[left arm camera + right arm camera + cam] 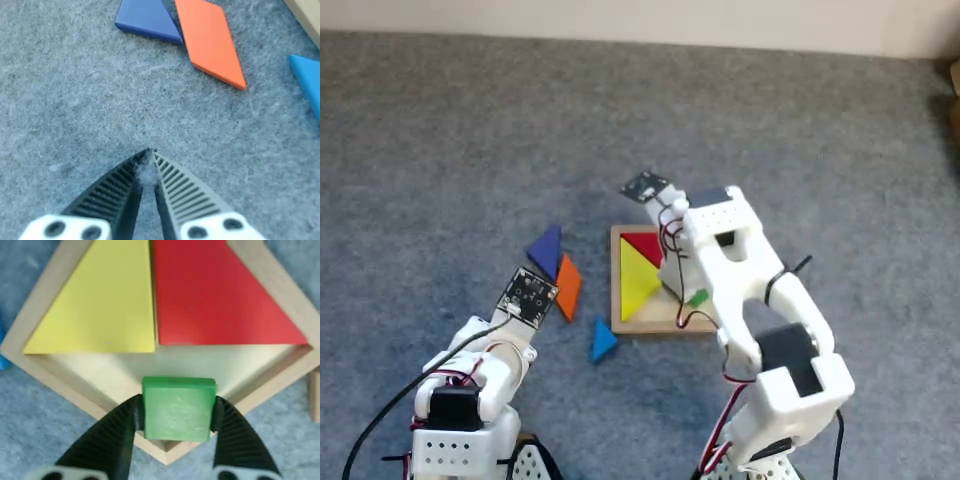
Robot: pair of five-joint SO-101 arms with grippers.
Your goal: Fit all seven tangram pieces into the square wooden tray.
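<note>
The square wooden tray (616, 318) lies mid-table, with a yellow triangle (638, 281) and a red triangle (645, 245) in it. My right gripper (177, 412) is shut on a green square (179, 410), held over the tray's near corner (165, 452). The same square (698, 297) shows beside the right arm. Yellow triangle (100, 305) and red triangle (220, 295) fill the tray's far half. My left gripper (147, 155) is shut on nothing, just above the carpet. Ahead of it lie a dark blue triangle (147, 17), an orange parallelogram (210, 42) and a light blue triangle (307, 80).
Grey carpet covers the table. The dark blue triangle (546, 248), orange parallelogram (568, 285) and light blue triangle (603, 342) lie left of the tray. A bare strip of tray floor (200, 362) lies between the green square and the two triangles.
</note>
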